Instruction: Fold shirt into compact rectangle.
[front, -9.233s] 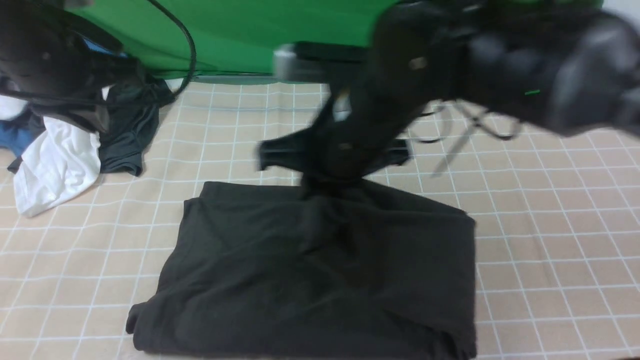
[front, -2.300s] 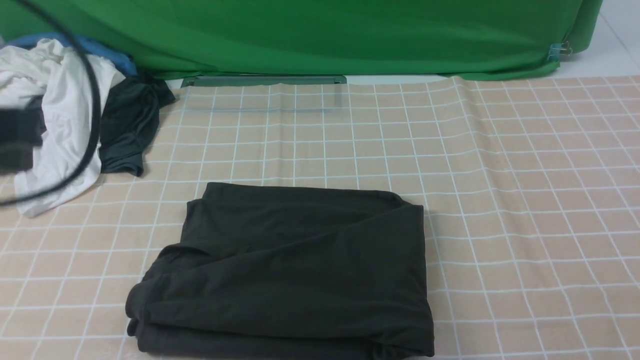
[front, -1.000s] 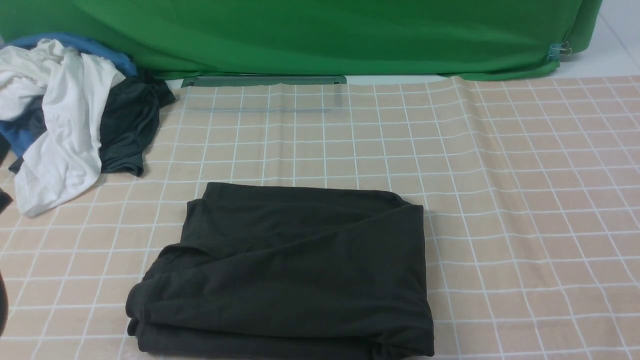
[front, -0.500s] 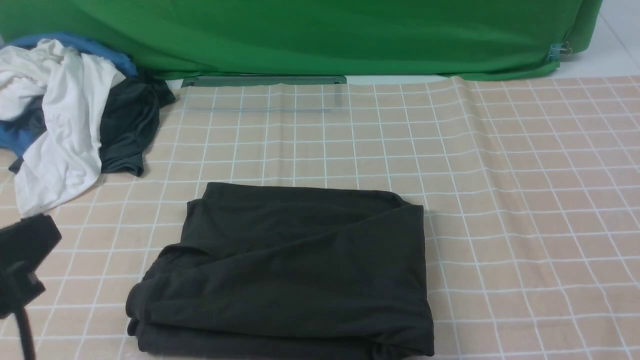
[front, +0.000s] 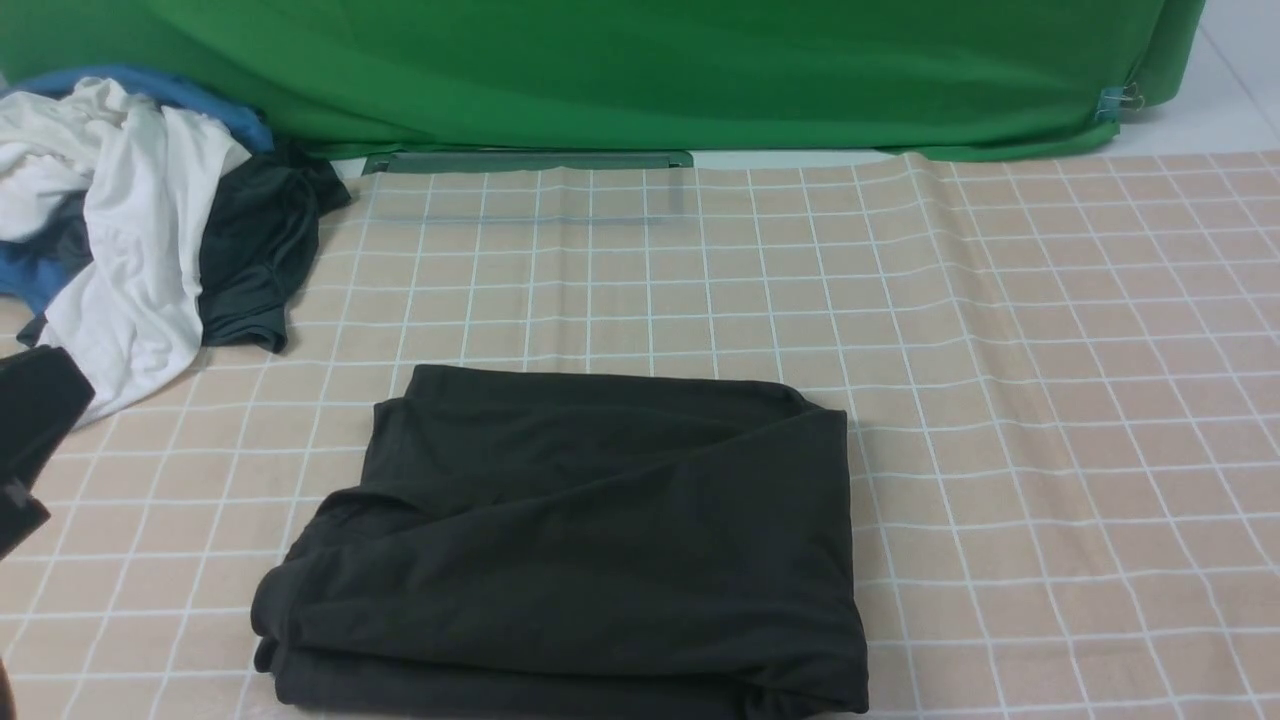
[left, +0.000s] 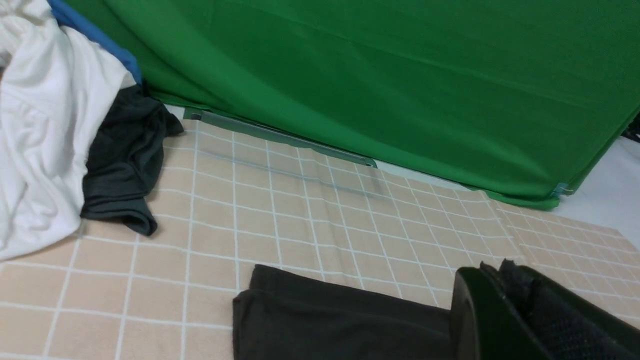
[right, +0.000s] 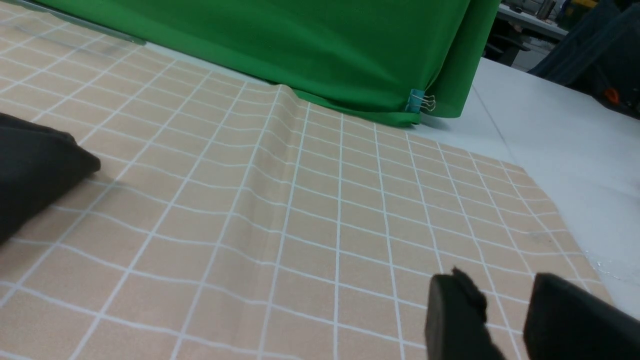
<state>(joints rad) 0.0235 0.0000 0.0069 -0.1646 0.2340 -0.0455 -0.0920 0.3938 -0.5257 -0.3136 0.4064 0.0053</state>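
Arms are pulling clear of the shirt (front: 570, 545), now lying alone as a folded rectangle on the bench (front: 1050, 420), near the front, suggesting folding is finishing, with the left end effector (left: 505, 300) pressed together, the right end effector (right: 505, 320) standing apart and empty, and no print or label showing.

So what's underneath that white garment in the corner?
Under the white garment, blue fabric and a dark garment poke out; whatever else it covers is hidden.
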